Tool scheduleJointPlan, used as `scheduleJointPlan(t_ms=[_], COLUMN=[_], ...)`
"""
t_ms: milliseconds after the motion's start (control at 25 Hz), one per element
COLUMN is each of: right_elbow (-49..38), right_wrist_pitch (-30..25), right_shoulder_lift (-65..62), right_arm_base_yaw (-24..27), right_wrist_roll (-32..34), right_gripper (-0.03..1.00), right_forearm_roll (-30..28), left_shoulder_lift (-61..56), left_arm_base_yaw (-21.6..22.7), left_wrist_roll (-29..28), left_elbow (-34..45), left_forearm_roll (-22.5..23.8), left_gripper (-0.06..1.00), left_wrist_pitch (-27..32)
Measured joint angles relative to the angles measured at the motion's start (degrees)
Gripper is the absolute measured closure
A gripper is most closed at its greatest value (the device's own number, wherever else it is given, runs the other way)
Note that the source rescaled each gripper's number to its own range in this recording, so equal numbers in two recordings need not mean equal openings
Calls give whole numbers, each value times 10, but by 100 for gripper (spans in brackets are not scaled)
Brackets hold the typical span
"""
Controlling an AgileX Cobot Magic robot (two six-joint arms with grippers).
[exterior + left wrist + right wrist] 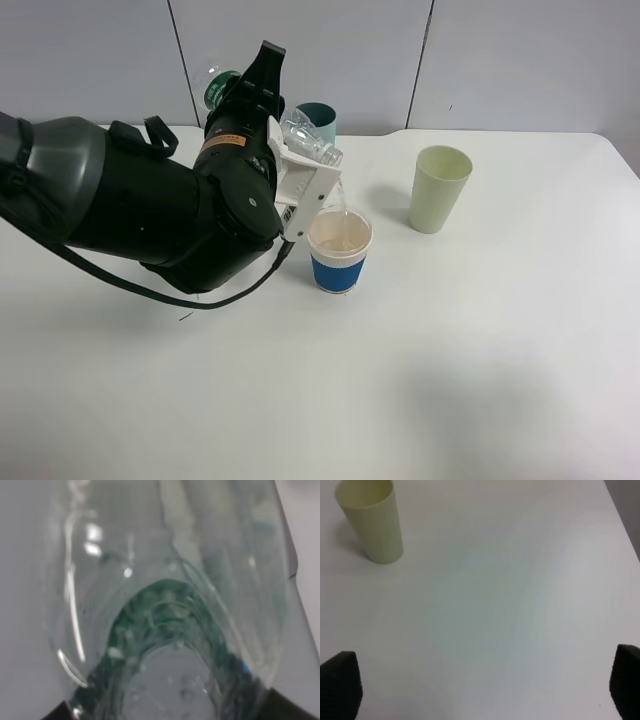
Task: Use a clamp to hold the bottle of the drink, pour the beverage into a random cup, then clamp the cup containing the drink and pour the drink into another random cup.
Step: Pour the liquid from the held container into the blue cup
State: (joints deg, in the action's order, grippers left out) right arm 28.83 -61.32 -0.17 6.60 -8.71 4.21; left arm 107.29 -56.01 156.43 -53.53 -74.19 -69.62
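High view: the left claw [303, 170], on a bulky black arm, is clamped shut on the small clear plastic bottle with a green label [312, 140]. The bottle is tipped mouth-down over the short white paper cup with a blue band [340, 250], and a thin clear stream of liquid [341, 198] falls into it.
Bottle and claw: the neck juts just past the white bracket on the arm, and the mouth hangs above the cup's far rim.
Left wrist view: shows the bottle [170, 580] alone, blurred and filling the frame, with green tint seen through the plastic.
Right wrist view: the right claw [482, 685] is spread wide with nothing between its dark tips. It is above the white bench [520, 605], and the tall pale green plastic cup [370, 522] stands upright well ahead of it.
Other cups: the teal plastic tumbler [318, 118] is behind the bottle, partly hidden. The pale green cup [440, 188] stands apart, to the right of the banded cup.
Hard to make out: the arm covers most of the bottle's body. The liquid level in the cup is unclear.
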Motion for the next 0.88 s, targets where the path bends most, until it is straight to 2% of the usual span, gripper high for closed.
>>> scheduleJointPlan(t_ms=[880], right_elbow=[0], right_wrist_pitch=[0], right_shoulder_lift=[0], right_arm_base_yaw=[0], right_wrist_roll=[0], right_gripper=[-3], right_forearm_roll=[0], left_shoulder_lift=[0], left_arm_base_yaw=[0], left_wrist_roll=[63], left_elbow=[0], left_forearm_roll=[19], left_gripper=[94], left_wrist_pitch=[0])
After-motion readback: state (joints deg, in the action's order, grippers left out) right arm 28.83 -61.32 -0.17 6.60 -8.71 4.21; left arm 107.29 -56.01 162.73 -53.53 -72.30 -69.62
